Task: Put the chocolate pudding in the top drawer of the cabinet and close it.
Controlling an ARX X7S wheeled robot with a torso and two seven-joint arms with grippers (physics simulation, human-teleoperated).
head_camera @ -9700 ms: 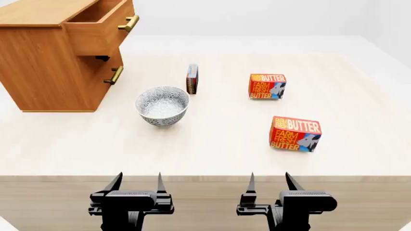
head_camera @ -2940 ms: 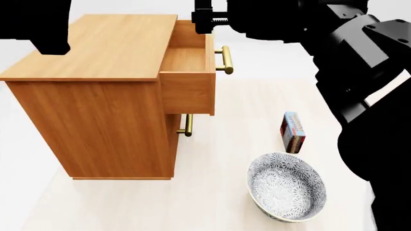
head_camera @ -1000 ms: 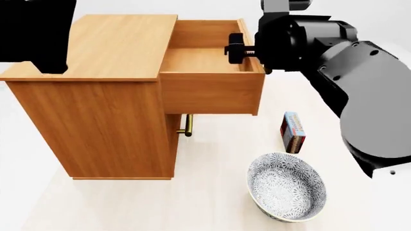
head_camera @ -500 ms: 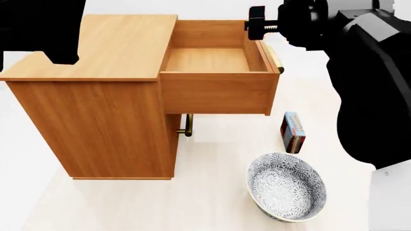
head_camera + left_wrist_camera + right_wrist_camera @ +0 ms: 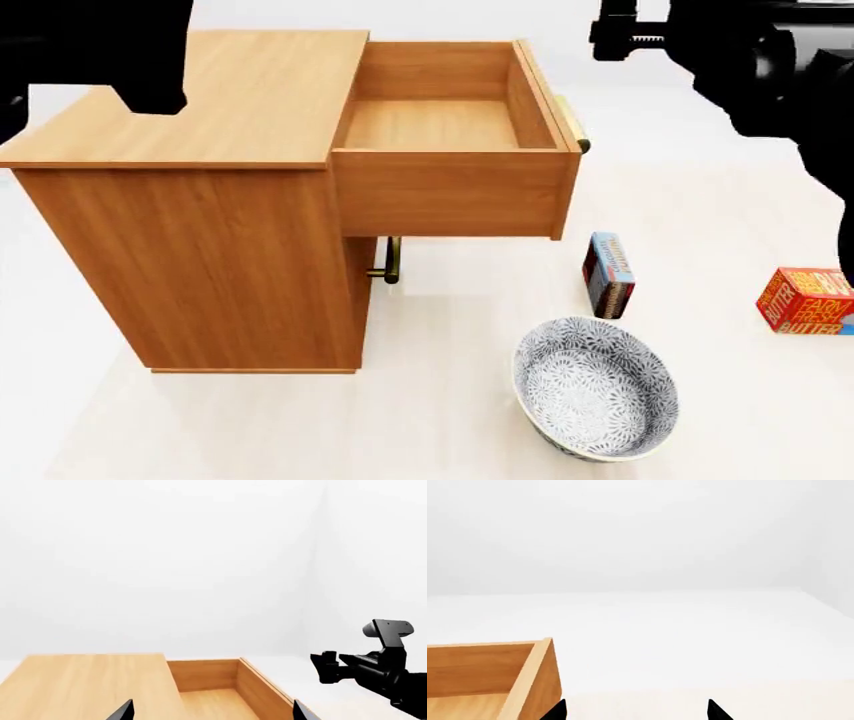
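The chocolate pudding stands on edge on the pale table, right of the cabinet and just beyond the patterned bowl. The top drawer is pulled far out and its inside holds nothing. Its brass handle shows at the front. My left gripper is open, hovering above the cabinet top and the drawer's inside. My right gripper is open and empty, beside the drawer's corner. Both arms appear in the head view as black shapes, the right arm past the drawer front.
A white patterned bowl sits near the table's front. An orange-red butter box lies at the right edge. A lower drawer's brass handle sticks out beneath the top drawer. My right arm shows in the left wrist view.
Over the last second the top drawer stayed where it was, already pulled out. My right arm has pulled away from its handle, up and to the right, uncovering the butter box. The pudding and bowl stayed put.
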